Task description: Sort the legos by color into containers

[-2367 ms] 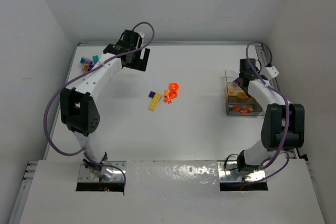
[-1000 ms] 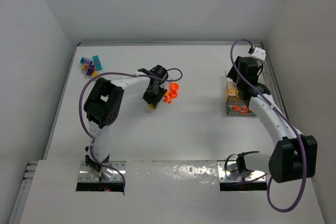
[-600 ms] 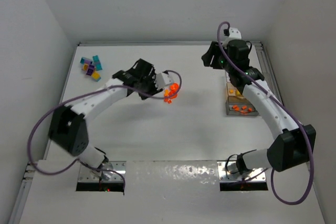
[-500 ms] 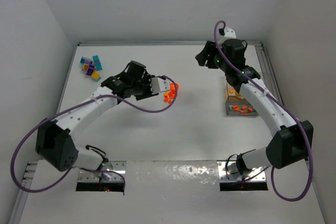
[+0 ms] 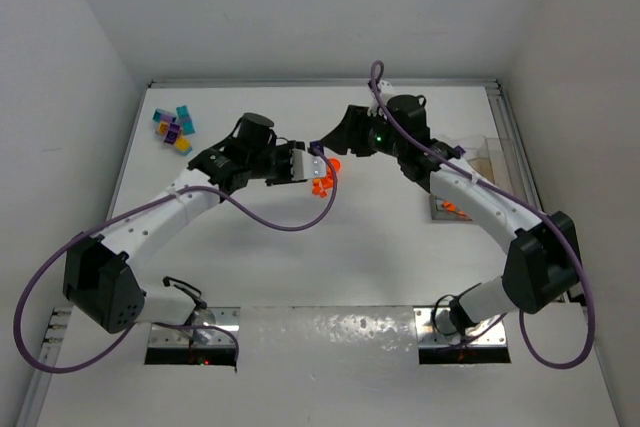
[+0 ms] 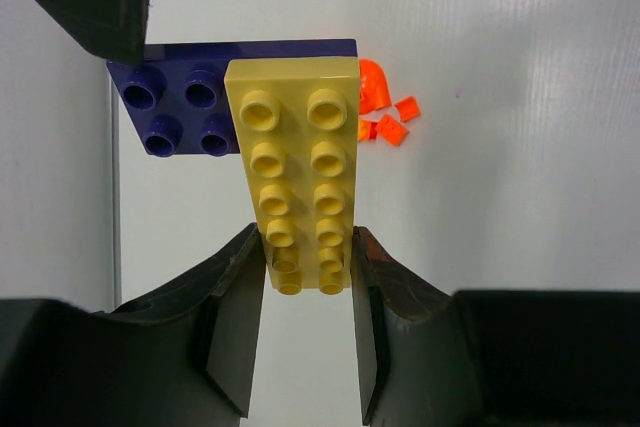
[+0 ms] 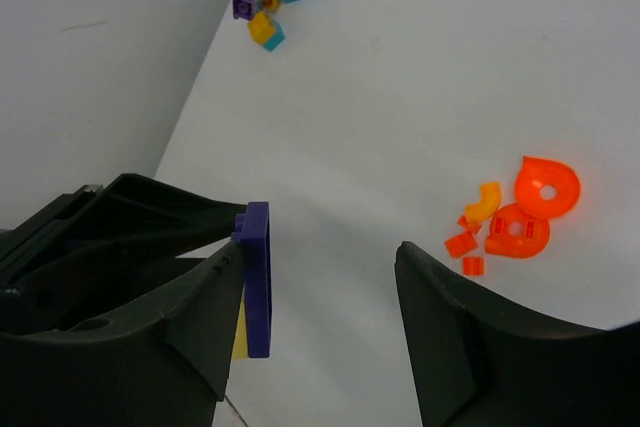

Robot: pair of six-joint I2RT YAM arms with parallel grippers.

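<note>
My left gripper (image 6: 307, 247) is shut on the near end of a long yellow lego (image 6: 292, 162) with a dark purple lego (image 6: 170, 97) stuck under it, both held above the table. My right gripper (image 7: 320, 257) is open. Its left fingertip is against the edge of the purple lego (image 7: 257, 282), and its other finger stands well apart. In the top view the two grippers, left (image 5: 308, 159) and right (image 5: 335, 143), meet at mid-table. Orange legos (image 5: 322, 184) lie just below them. The clear containers (image 5: 486, 155) sit at the right, partly hidden by the right arm.
A small pile of teal, purple and yellow legos (image 5: 172, 125) lies at the far left corner by the wall. Orange pieces (image 5: 452, 209) show in the near container. White walls close in the table on three sides.
The left gripper has lifted the yellow and purple stack off the table and turned it rightward. The right arm has swung left from the containers to the stack.
</note>
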